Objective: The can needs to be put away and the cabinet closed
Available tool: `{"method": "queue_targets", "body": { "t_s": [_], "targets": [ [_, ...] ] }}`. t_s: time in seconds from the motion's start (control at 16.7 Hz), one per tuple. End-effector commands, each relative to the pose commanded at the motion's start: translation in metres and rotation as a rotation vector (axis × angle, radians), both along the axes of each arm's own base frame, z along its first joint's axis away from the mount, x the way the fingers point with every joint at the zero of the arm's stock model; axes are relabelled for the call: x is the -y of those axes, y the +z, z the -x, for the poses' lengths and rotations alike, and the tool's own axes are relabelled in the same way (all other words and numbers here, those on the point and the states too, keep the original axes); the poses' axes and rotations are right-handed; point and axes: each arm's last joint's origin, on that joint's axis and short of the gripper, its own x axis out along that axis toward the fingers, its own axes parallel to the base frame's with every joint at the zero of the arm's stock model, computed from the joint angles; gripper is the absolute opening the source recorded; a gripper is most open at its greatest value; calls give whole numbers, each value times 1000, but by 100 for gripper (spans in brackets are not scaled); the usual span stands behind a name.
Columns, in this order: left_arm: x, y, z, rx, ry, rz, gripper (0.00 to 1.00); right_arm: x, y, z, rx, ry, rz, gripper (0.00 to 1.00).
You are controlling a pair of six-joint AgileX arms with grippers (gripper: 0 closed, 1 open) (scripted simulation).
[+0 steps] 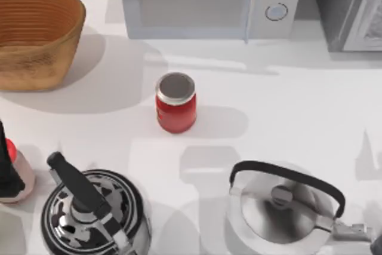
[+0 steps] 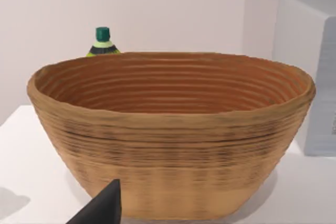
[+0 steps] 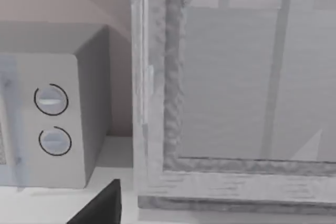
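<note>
Two arms work at a white table (image 1: 286, 100). The small drink can, red with a grey top (image 1: 19, 180), stands near the table's middle. The left gripper (image 2: 102, 209) faces a woven brown basket (image 2: 168, 145), and the right gripper (image 3: 102, 205) faces the grey cabinet (image 3: 231, 87). I cannot tell whether either is open or closed. Best approach, I judge: grip the can mid-body and keep it upright.

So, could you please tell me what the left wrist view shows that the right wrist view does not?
Left wrist view: the basket with a green-capped bottle behind it. Right wrist view: the cabinet front and two dials. Both: the microwave and the white table.
</note>
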Motion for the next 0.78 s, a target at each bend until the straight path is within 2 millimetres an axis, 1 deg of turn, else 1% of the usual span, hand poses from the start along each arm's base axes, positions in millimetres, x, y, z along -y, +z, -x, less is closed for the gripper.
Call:
{"method": "queue_targets", "body": {
  "t_s": [0.12,0.24,0.42,0.6,0.78],
  "targets": [
    [0,0,0,0,0,0,100,12,11,-10,9,0,4,100],
    [0,0,0,0,0,0,100,28,20,-21,17,-4,6,100],
    [0,0,0,0,0,0,100,63,28,-38,24,-16,7,100],
    [0,0,0,0,0,0,100,107,24,-47,19,-32,6,100],
    [0,0,0,0,0,0,100,149,9,-47,3,-45,3,100]
  ]
}}
